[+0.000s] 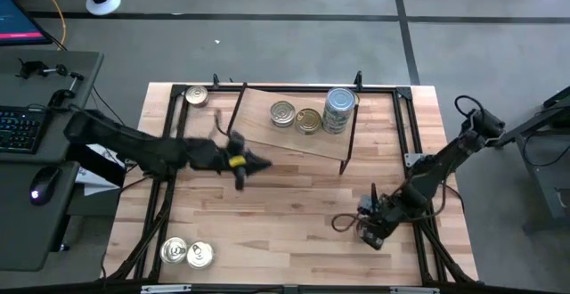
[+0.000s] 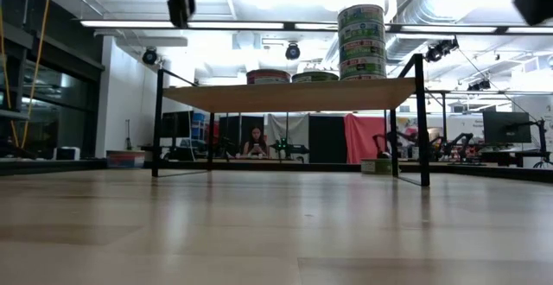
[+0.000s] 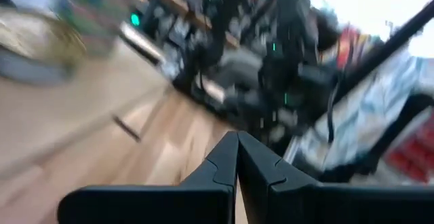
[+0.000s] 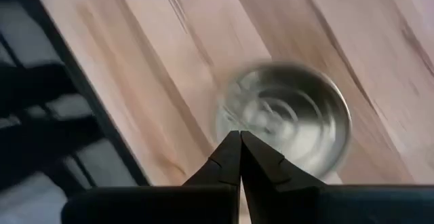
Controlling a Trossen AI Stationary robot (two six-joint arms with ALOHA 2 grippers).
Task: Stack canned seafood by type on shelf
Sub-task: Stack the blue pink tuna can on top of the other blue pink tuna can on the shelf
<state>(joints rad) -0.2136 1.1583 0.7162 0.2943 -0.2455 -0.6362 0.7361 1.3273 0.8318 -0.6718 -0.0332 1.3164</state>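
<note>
Shelf: the low wood shelf [image 1: 294,125] stands toward the far edge of the bench [image 1: 294,223], near its middle.
On the shelf: a silver-topped tin [image 1: 283,113] and a gold-topped tin [image 1: 309,120] sit side by side, each looking like a single tin or a very short stack in the low view; a tall stack of green-and-white labelled tins [image 1: 339,110] stands at the shelf's right end.
Still on the bench: one silver-topped tin [image 1: 197,96] lies at the far left corner, just outside the shelf; two silver-topped tins [image 1: 187,253] lie touching at the near left corner; one more silver tin [image 4: 285,119] shows in the right wrist view, under the right arm near the near right corner.
Left claw: the left claw [image 1: 242,171] hangs above the bench in front of the shelf's left end, fingers pressed shut, carrying nothing.
Right claw: the right claw [image 1: 370,227] is low near the near right corner, fingers closed and empty, the silver tin just beyond its tips.
Progress: my judgement is a little past halfway; one tall stack is built, at least four tins remain loose, and the silver and gold stacks have barely begun.
</note>
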